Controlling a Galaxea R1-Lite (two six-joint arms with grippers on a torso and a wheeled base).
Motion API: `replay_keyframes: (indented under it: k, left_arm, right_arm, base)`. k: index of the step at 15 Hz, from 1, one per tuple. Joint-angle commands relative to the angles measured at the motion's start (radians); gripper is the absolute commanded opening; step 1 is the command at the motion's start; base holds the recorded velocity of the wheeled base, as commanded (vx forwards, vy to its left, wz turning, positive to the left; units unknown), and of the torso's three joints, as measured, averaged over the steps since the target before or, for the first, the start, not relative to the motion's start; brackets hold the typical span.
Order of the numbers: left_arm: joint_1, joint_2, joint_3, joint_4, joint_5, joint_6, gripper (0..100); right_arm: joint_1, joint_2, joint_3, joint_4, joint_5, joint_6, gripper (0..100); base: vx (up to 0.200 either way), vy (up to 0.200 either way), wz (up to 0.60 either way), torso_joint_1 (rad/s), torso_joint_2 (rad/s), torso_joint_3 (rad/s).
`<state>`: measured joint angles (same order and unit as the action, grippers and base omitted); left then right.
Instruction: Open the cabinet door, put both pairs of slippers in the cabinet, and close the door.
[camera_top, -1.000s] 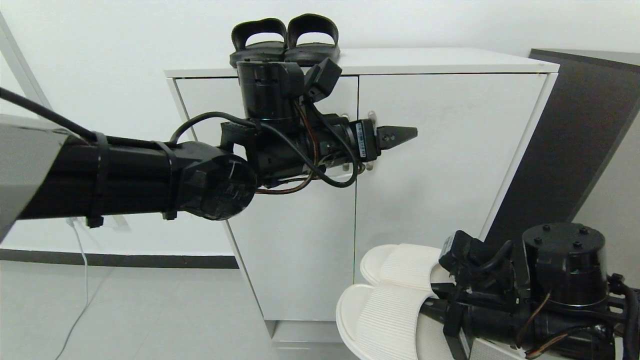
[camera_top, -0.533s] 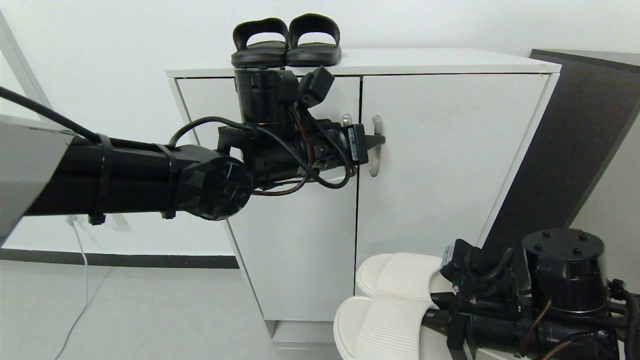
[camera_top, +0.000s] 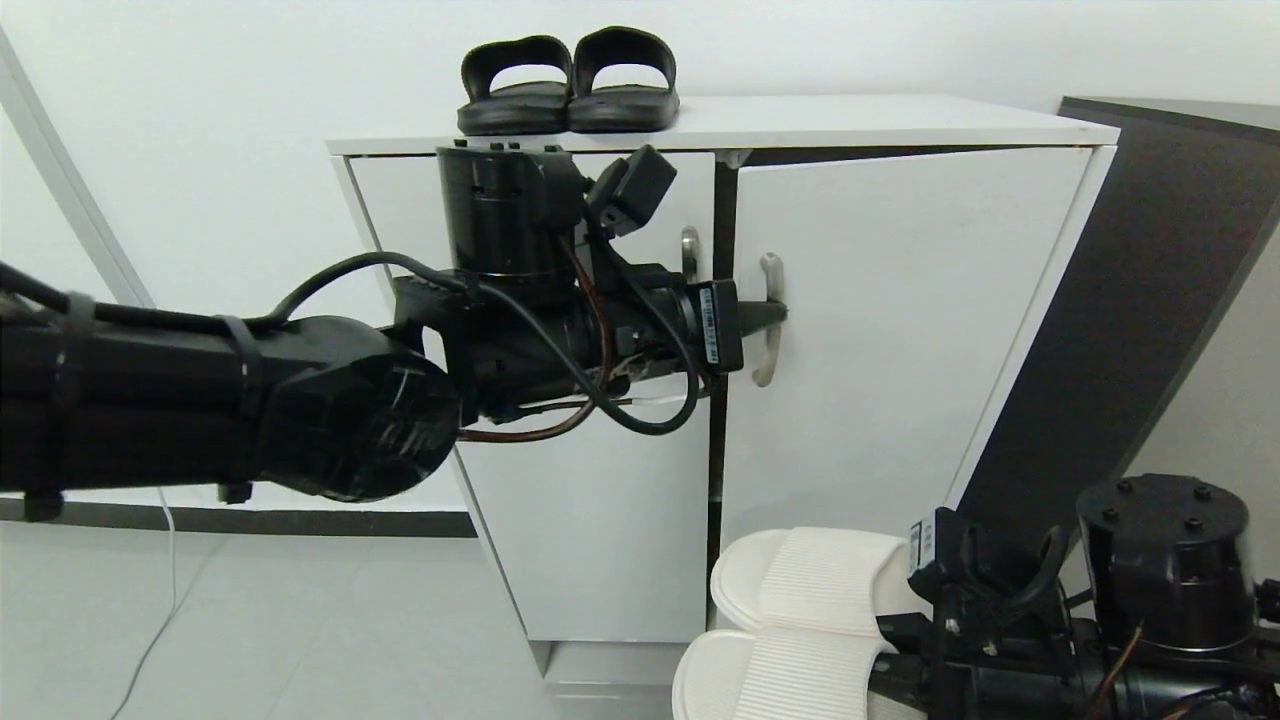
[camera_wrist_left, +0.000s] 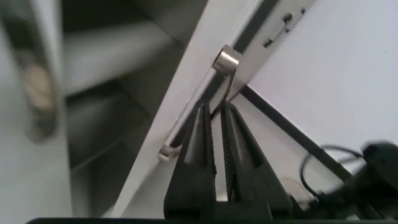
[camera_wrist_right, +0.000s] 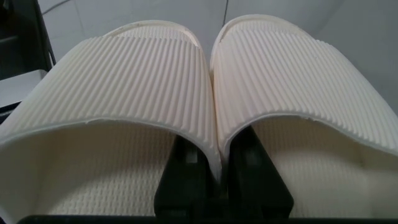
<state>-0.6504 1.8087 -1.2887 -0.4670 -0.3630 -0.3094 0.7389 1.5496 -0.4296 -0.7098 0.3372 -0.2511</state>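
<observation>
A white two-door cabinet (camera_top: 900, 120) stands ahead with a pair of black slippers (camera_top: 570, 85) on its top. My left gripper (camera_top: 775, 315) is shut on the right door's metal handle (camera_top: 770, 340). The right door (camera_top: 900, 320) stands slightly ajar, leaving a dark gap along its left edge. In the left wrist view the gripper (camera_wrist_left: 216, 118) clamps the handle (camera_wrist_left: 225, 62), and a shelf (camera_wrist_left: 118, 56) shows inside. Low at the right, my right gripper (camera_wrist_right: 219, 162) is shut on the inner straps of the white ribbed slippers (camera_top: 800, 590), held side by side in front of the cabinet.
The left door with its own handle (camera_top: 689, 255) is closed. A dark panel (camera_top: 1150, 300) leans beside the cabinet's right side. A white cable (camera_top: 165, 600) runs down the wall to the grey floor at the left.
My left gripper drew back from over the right door onto its handle, then pulled the door slightly ajar. The right arm with the white slippers sank a little.
</observation>
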Motion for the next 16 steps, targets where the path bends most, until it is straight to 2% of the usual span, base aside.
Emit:
replay_keyframes:
  k: [1, 6, 8, 11, 13, 16]
  left_arm:
    - [-0.023, -0.106, 0.072, -0.004, 0.001, 0.003, 0]
    - [-0.028, -0.227, 0.180, -0.004, 0.002, 0.003, 0]
    - [0.008, -0.220, 0.174, -0.004, -0.001, -0.001, 0]
    - [0.052, -0.141, 0.109, -0.004, -0.004, -0.005, 0]
    - [0.069, -0.074, 0.043, -0.007, -0.004, -0.036, 0]
    - [0.071, 0.020, -0.052, -0.005, -0.004, -0.062, 0]
  right_arm:
    - [0.000, -0.008, 0.002, 0.000, 0.000, -0.001, 0]
    - [0.008, -0.006, 0.002, 0.000, -0.003, -0.002, 0]
    - [0.011, -0.006, 0.002, 0.000, -0.004, -0.002, 0]
    - [0.017, -0.006, 0.002, 0.000, -0.006, -0.002, 0]
    - [0.022, -0.009, 0.003, -0.002, -0.006, -0.002, 0]
    - [0.023, -0.013, 0.003, 0.001, -0.006, -0.002, 0]
  base:
    - [0.000, 0.000, 0.00, 0.000, 0.00, 0.000]
    - [0.000, 0.000, 0.00, 0.000, 0.00, 0.000]
    - [0.000, 0.000, 0.00, 0.000, 0.00, 0.000]
    - [0.000, 0.000, 0.00, 0.000, 0.00, 0.000]
    - [0.000, 0.000, 0.00, 0.000, 0.00, 0.000]
    - [0.000, 0.000, 0.00, 0.000, 0.00, 0.000]
